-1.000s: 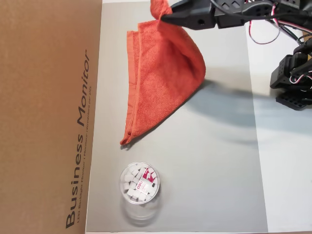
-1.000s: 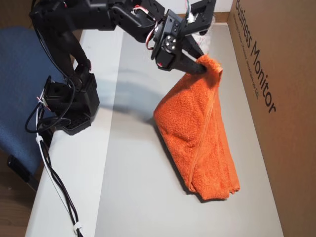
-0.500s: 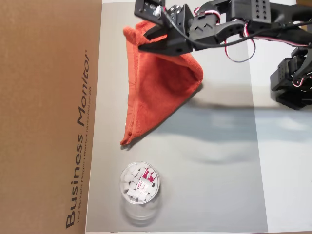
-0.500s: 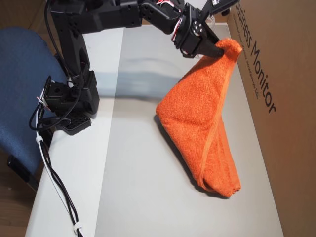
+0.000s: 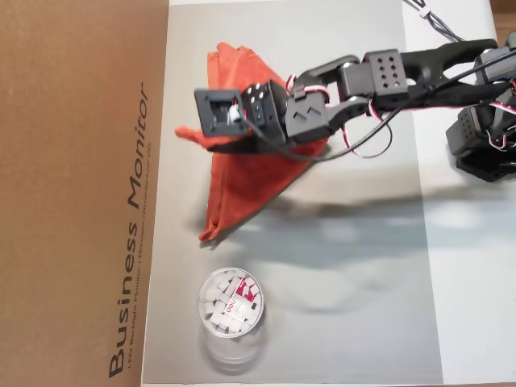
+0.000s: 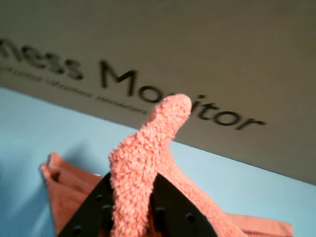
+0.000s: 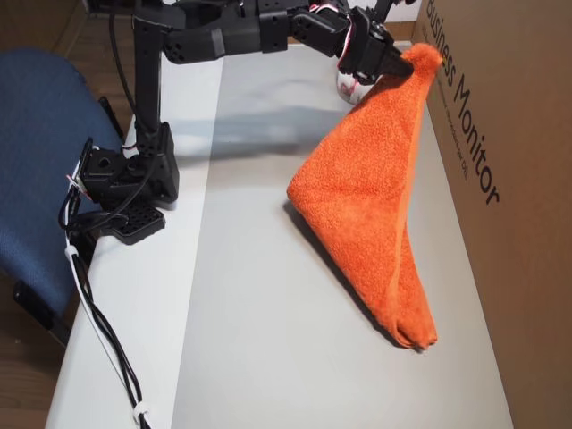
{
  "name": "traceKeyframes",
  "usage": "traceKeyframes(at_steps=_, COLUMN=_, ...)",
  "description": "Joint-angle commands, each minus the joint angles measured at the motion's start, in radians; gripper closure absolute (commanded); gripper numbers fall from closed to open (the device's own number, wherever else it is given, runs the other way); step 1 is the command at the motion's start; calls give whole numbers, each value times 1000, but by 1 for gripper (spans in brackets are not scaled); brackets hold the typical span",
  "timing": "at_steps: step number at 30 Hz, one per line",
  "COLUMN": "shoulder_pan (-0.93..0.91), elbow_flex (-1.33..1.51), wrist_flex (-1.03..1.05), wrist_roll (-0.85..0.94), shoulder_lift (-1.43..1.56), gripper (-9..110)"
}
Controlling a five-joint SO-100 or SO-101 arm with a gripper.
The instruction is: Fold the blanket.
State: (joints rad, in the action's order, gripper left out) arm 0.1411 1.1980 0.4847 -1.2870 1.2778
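The blanket (image 7: 371,192) is hanging by one corner, its far end resting on the grey mat (image 7: 259,340), long axis running along the cardboard box (image 7: 500,179). The gripper (image 7: 404,71) is pinching that corner; the wrist view is showing terry (image 6: 148,163) poking between black fingers (image 6: 96,207). Both overhead views are showing the plastic tub (image 5: 230,302).
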Motion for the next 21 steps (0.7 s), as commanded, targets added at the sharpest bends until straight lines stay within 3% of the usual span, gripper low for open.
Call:
traceKeyframes(at_steps=1, shoulder_pan=40, elbow_flex=-44, wrist_flex=-25, wrist_roll=34, shoulder_lift=-9, gripper=100)
traceKeyframes(at_steps=21, shoulder_pan=100, elbow_flex=-61, wrist_flex=-28, wrist_roll=109, shoulder_lift=-236, gripper=99)
